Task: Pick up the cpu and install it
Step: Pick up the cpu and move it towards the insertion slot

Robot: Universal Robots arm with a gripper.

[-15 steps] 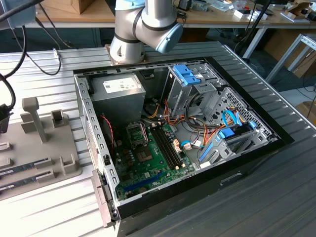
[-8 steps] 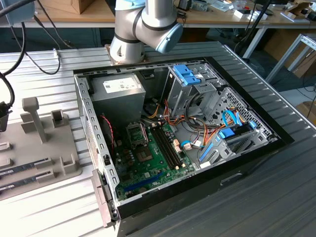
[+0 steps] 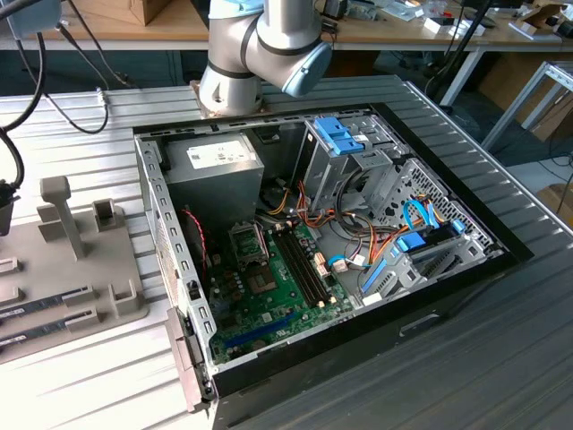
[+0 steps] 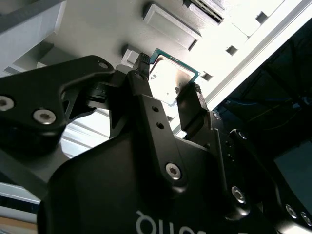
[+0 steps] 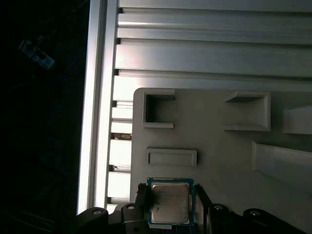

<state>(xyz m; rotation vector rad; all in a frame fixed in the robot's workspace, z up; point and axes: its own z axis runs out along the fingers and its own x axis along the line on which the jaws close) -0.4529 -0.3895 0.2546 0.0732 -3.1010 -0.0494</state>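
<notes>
Second wrist view: black fingers [image 4: 191, 105] clamp the cpu [image 4: 169, 82] over the grey tray [image 4: 97, 29]; lid print unreadable.

Pincer [image 4: 169, 74] tight on cpu [image 5: 169, 202]

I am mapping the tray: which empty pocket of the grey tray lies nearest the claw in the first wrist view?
The narrow rectangular pocket, just beyond the cpu held in the claw; the open-sided square pocket lies farther off.
</notes>
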